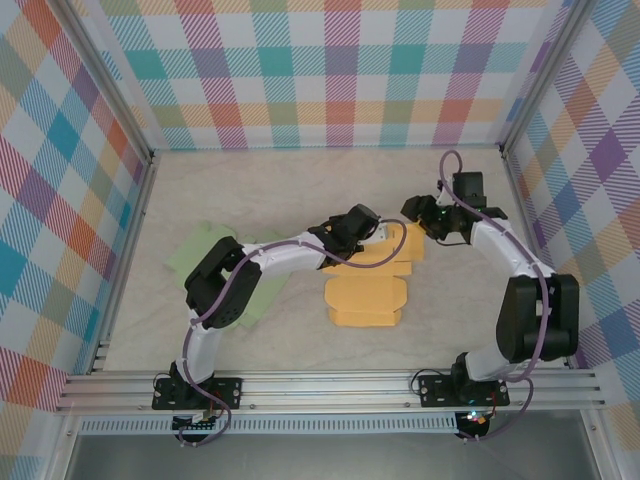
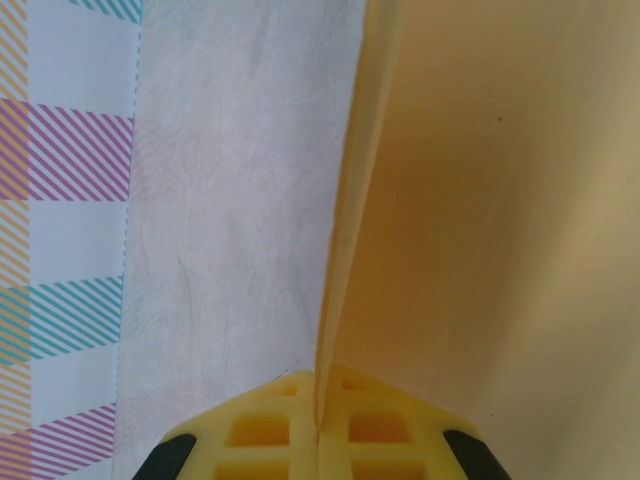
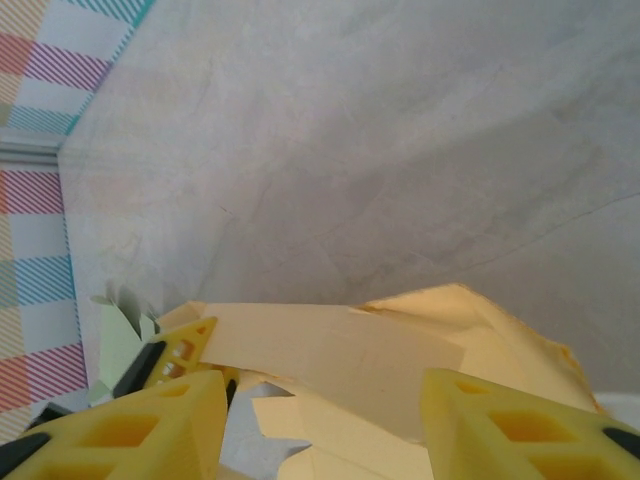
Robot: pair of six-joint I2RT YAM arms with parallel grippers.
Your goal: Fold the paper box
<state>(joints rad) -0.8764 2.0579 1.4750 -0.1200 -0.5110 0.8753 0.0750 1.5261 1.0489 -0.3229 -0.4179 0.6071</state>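
Top external view: the yellow paper box (image 1: 365,300) lies partly flat near the middle of the worktop (image 1: 250,190), a little toward the right side, with its far end lifted where the two grippers meet it. The left gripper (image 1: 378,234) reaches in from the left over the box's far end. In the left wrist view its yellow fingers (image 2: 270,425) are pressed together on the thin edge of a raised flap (image 2: 480,200), which stands upright and runs away from the fingertips, with the rest of the panel to the right of them. The right gripper (image 1: 413,214) sits just beside the box's far right corner. In the right wrist view its fingers (image 3: 150,425) stand apart, with the box's loose flaps between and just beyond them; whether either finger touches the paper cannot be told. A pale green paper sheet (image 1: 195,255) lies flat by the left side of the worktop, partly under the left arm, apart from the box.
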